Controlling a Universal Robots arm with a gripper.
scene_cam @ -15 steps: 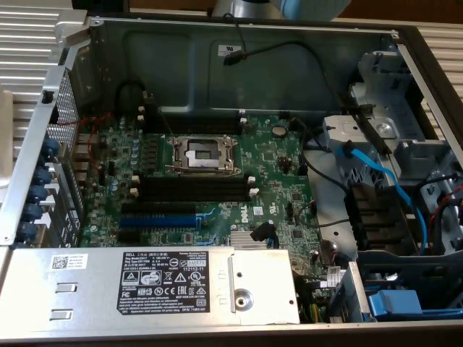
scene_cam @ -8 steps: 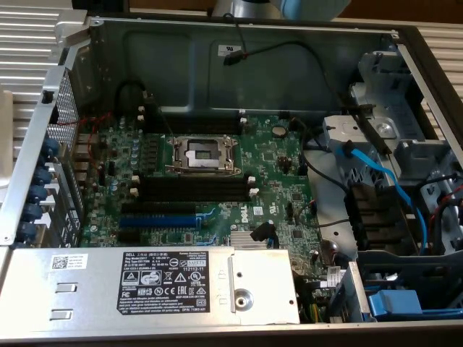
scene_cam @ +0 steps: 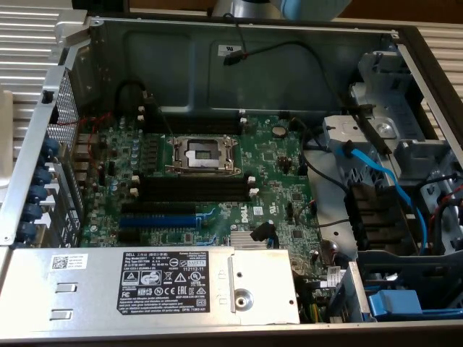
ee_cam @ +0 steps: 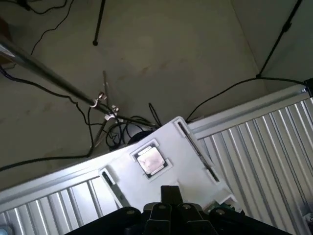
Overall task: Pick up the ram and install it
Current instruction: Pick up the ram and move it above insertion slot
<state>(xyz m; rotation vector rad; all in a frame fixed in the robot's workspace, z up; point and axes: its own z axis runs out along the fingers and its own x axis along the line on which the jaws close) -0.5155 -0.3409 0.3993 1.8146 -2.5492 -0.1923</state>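
Green motherboard (scene_cam: 275, 181), one processor socket (scene_cam: 201, 153), one blue slot (scene_cam: 155, 220), fingers (ee_cam: 169, 195) closed together, one chip (ee_cam: 150, 160) on white tray (ee_cam: 186, 166).

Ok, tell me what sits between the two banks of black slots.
In the exterior view, the CPU socket lies between the upper black slots and the lower black slots.

Your exterior camera looks steeply down from close above into the open computer case (scene_cam: 289, 72), with the motherboard (scene_cam: 282, 181) centred. Your wrist camera faces outward across a white tray (ee_cam: 195, 171) toward the floor (ee_cam: 171, 49). Both views catch the ribbed table (scene_cam: 22, 29) (ee_cam: 264, 142).
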